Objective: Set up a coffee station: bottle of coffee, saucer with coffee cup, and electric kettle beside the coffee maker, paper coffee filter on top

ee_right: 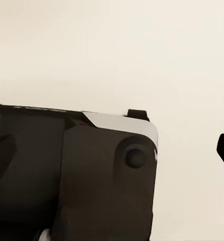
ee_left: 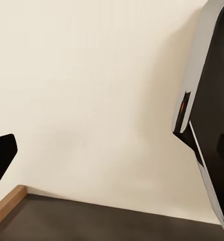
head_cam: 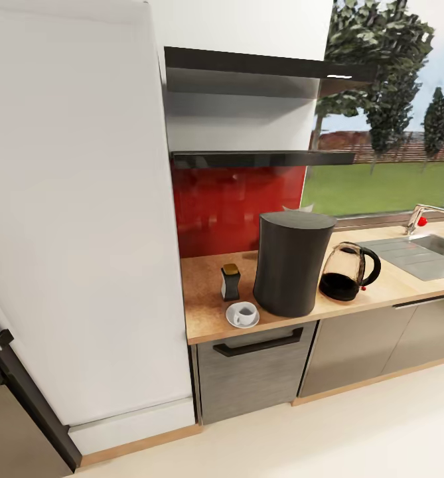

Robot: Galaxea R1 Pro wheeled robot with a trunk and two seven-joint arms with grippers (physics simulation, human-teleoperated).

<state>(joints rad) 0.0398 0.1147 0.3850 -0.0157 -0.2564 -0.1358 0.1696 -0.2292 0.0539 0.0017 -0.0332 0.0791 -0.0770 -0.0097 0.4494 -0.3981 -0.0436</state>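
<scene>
Station: bottle of coffee (head_cam: 230, 281), coffee cup (head_cam: 245, 313) on saucer (head_cam: 233, 322), electric kettle (head_cam: 348, 271) ring coffee maker (head_cam: 292, 262) on kitchen countertop (head_cam: 208, 317) | filter: indistinct atop | grippers: aperture cannot be determined, arms stowed

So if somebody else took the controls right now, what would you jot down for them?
End effectors: open or shut cannot be told from the wrist views.
On the kitchen countertop: coffee maker, bottle of coffee to its left, coffee cup on the saucer in front, electric kettle to its right.
A pale tip shows behind the maker's top; check whether that is the filter.
Both kitchen shelf boards look bare.
</scene>
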